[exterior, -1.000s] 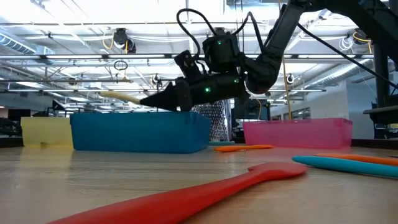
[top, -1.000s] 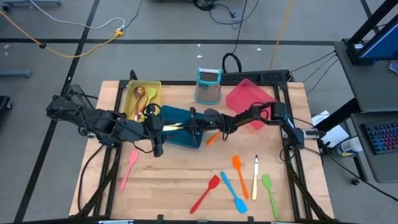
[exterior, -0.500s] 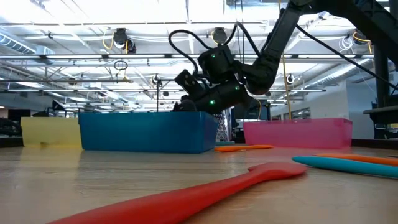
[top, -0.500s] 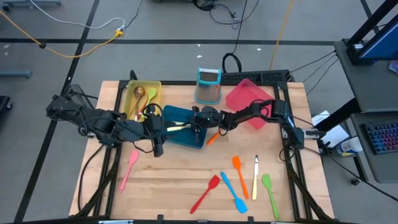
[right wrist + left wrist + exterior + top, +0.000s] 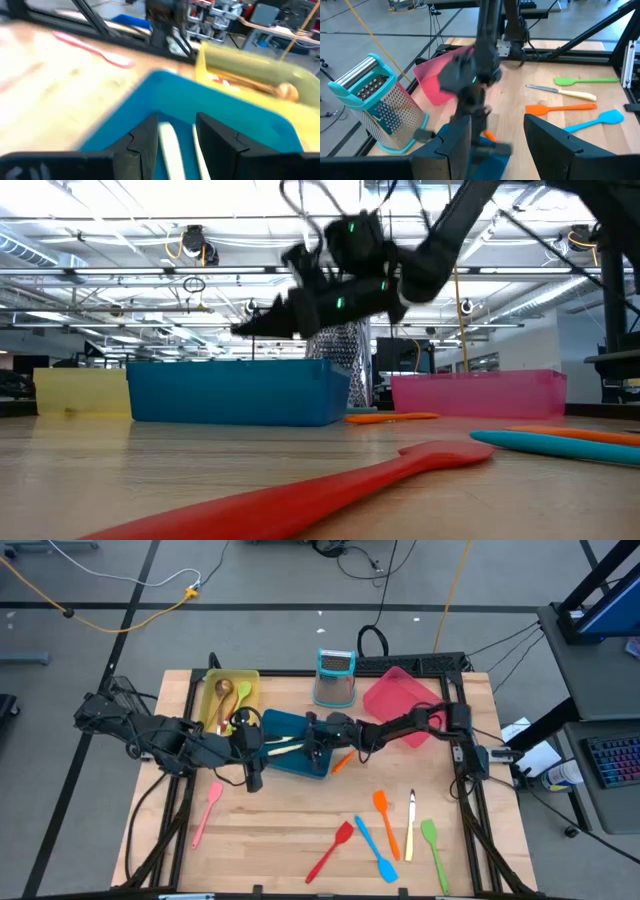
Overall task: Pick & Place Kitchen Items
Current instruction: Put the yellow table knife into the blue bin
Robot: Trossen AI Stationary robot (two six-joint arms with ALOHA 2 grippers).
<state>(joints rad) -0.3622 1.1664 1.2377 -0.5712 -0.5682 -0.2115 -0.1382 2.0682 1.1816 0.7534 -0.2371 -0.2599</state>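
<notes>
Your right gripper hangs over the blue tray, and its jaws stand parted with nothing between them; in the right wrist view a cream-handled knife lies on the tray floor straight beyond the gap, so that piece looks already placed. Your left gripper waits just beside the tray's other end, jaws parted and empty.

The nearest loose item is the small orange utensil on the worktop, close behind the right jaws, against the tray's outer wall. Well beyond it, toward the front of the worktop, lie the red spatula, the blue spatula, the orange spatula, another cream-handled knife and the green spatula. The pink spatula sits near the left jaws. Two spoons rest in the yellow tray.

Expect all of these to be light and slim. The spatula blades are probably soft and will bend, so close on the handle near mid-length, across its narrow width. The knife's handle looks smooth and may slip or roll; take it at the cream part, not the blade, and come down low, since each lies flat on the wood.
</notes>
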